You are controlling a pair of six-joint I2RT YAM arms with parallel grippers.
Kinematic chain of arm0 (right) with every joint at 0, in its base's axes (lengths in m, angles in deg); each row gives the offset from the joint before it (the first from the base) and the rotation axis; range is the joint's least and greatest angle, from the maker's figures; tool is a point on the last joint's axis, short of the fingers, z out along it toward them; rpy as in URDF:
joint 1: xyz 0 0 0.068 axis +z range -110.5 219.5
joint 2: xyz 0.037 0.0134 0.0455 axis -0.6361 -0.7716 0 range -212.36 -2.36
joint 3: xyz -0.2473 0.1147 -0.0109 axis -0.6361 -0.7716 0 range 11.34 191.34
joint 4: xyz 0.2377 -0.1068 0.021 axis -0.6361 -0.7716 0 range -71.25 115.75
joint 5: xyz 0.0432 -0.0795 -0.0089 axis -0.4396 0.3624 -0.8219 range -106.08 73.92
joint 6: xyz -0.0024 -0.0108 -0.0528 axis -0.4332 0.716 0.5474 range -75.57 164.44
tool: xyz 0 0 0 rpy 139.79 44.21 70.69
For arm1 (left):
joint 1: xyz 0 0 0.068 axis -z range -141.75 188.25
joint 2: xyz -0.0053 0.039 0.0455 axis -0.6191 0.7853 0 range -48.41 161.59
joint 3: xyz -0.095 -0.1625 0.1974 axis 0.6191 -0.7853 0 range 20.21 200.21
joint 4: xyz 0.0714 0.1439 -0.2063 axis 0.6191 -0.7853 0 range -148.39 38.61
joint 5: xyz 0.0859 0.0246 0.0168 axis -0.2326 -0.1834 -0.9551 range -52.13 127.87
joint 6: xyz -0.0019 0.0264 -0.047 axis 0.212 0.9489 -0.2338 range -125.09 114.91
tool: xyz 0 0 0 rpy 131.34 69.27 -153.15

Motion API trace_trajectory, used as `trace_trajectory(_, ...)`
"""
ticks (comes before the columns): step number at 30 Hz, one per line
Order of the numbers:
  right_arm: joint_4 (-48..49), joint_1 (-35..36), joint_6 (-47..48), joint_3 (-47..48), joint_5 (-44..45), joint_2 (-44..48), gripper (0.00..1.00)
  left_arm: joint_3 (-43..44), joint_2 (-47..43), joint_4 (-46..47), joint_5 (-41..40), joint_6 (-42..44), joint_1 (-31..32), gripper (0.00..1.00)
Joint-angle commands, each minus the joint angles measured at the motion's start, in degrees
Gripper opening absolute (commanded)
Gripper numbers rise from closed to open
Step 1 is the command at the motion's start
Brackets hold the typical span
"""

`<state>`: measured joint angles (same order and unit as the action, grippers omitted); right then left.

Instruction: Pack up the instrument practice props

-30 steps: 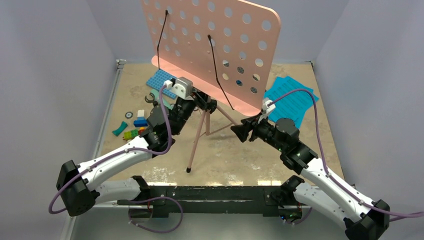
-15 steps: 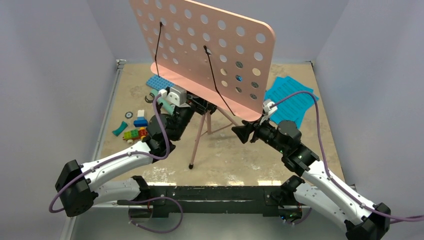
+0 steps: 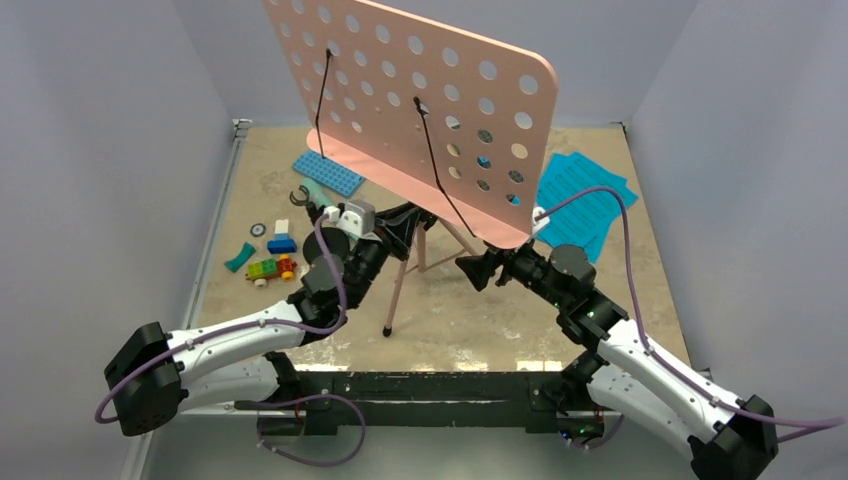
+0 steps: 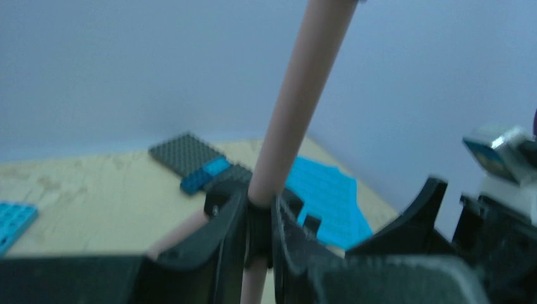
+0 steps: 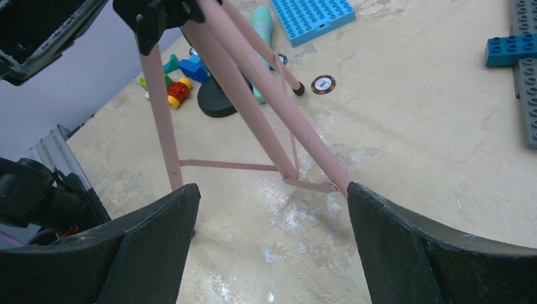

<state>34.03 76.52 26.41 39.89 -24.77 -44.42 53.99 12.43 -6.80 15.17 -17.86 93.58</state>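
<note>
The pink music stand stands mid-table, its perforated board (image 3: pixel 420 110) tilted above both arms. My left gripper (image 3: pixel 403 226) is shut on the stand's pole (image 4: pixel 297 95) at the black hub; it also shows in the left wrist view (image 4: pixel 259 221). My right gripper (image 3: pixel 476 268) is open and empty beside the tripod legs (image 5: pixel 247 95), which rise just beyond its fingertips in the right wrist view (image 5: pixel 271 190). The cyan sheet-music pages (image 3: pixel 585 200) lie at the back right. The mint-green microphone (image 5: pixel 263 22) and the black round mic-stand base (image 5: pixel 216 101) lie beyond the legs.
A blue studded baseplate (image 3: pixel 328 172) lies at the back left. A grey baseplate (image 5: pixel 525 82) lies behind the stand. Small coloured bricks (image 3: pixel 272 255) and a round disc (image 5: pixel 323 83) sit left of the legs. Grey walls enclose the table on three sides.
My left gripper has moved nearer and lower with the pole, and the stand's board has swung and shifted slightly. The near foot moved a little right. The right gripper has barely moved.
</note>
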Motion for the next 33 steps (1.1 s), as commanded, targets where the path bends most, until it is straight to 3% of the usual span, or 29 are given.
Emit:
trace_trajectory(1, 8.1, 1.3, 1.0, -0.3, 0.2, -1.5, 0.92, -6.2, 3.0, -21.0, -2.5, -3.8, 1.9, 0.0)
trace_trajectory(12, 20.8, 2.6, 4.6, 1.4, 6.3, -3.3, 0.99, -10.3, -1.5, -10.8, -3.4, 0.1, 2.4, 0.0)
trace_trajectory(20, 21.5, 2.6, 6.9, 5.2, 4.7, -8.9, 0.98, -14.8, -7.6, -1.5, -3.0, 4.2, 2.7, 0.0)
trace_trajectory(25, 21.0, 2.6, 6.9, 4.3, 4.9, -8.4, 0.98, -15.7, -10.9, 5.0, -2.6, 8.8, 2.8, 0.19)
trace_trajectory(29, 20.1, 2.6, 7.8, 4.3, 5.4, -8.0, 0.97, -14.6, -12.3, 7.4, -2.4, 11.3, 2.8, 0.26)
trace_trajectory(33, 19.5, 2.6, 8.2, 4.4, 5.5, -8.1, 0.97, -14.2, -14.5, 9.7, -2.0, 13.4, 2.8, 0.48)
